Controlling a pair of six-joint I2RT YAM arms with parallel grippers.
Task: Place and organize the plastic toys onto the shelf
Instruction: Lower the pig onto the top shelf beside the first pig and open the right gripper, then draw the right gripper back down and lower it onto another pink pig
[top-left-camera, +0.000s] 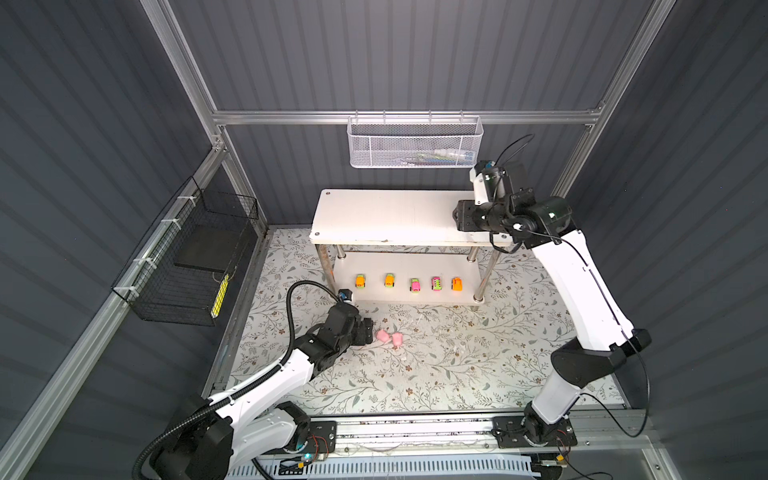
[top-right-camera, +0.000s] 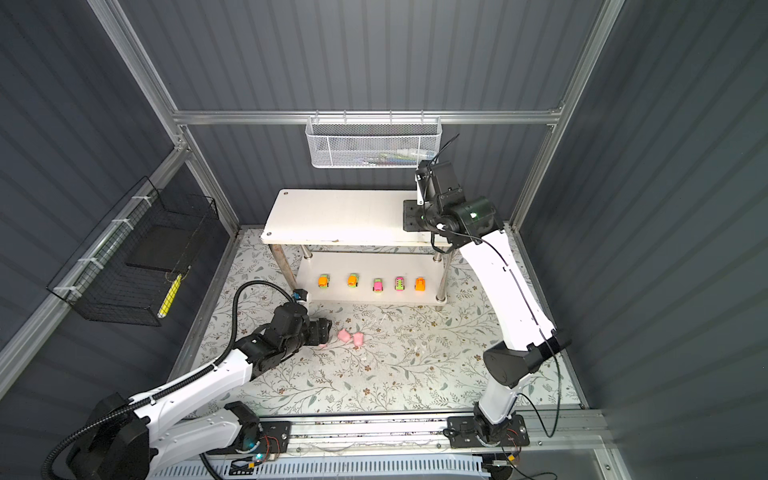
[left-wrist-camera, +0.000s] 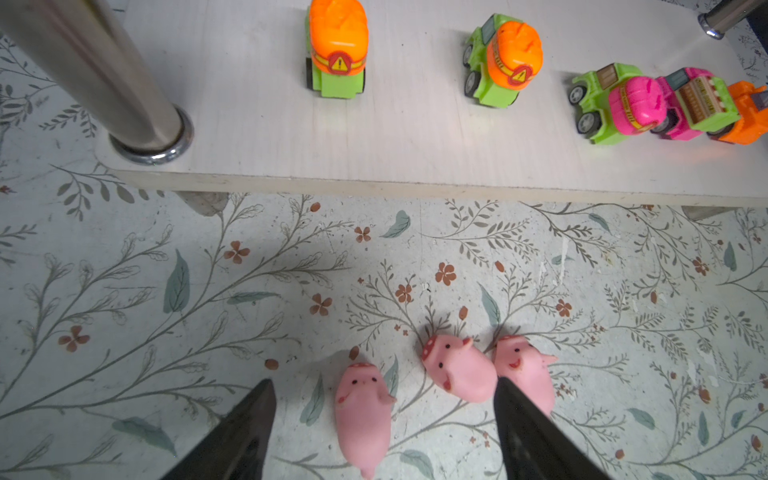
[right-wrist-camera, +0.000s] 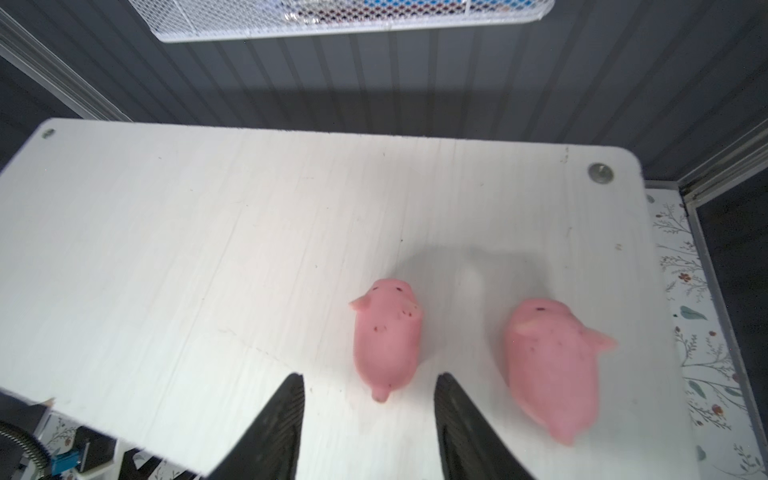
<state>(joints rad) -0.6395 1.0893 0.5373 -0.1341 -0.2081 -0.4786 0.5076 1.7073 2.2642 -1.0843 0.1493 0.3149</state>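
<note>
The shelf (top-left-camera: 386, 216) stands at the back, and several cars (top-left-camera: 414, 285) are lined up on its lower board (left-wrist-camera: 249, 124). Three pink pigs lie on the floral mat in front of it. One pig (left-wrist-camera: 363, 419) lies between the fingers of my open left gripper (left-wrist-camera: 383, 386), untouched. A second pig (left-wrist-camera: 457, 370) and a third (left-wrist-camera: 523, 370) lie by one fingertip. My right gripper (right-wrist-camera: 370, 378) is open over the right end of the top board (right-wrist-camera: 208, 249). One pig (right-wrist-camera: 386, 336) rests free just beyond its tips, another (right-wrist-camera: 552, 365) beside it.
A white mesh basket (top-left-camera: 415, 143) hangs on the back rail above the shelf. A black wire basket (top-left-camera: 187, 257) hangs on the left wall. A metal shelf leg (left-wrist-camera: 104, 83) stands close to the left gripper (top-left-camera: 368, 330).
</note>
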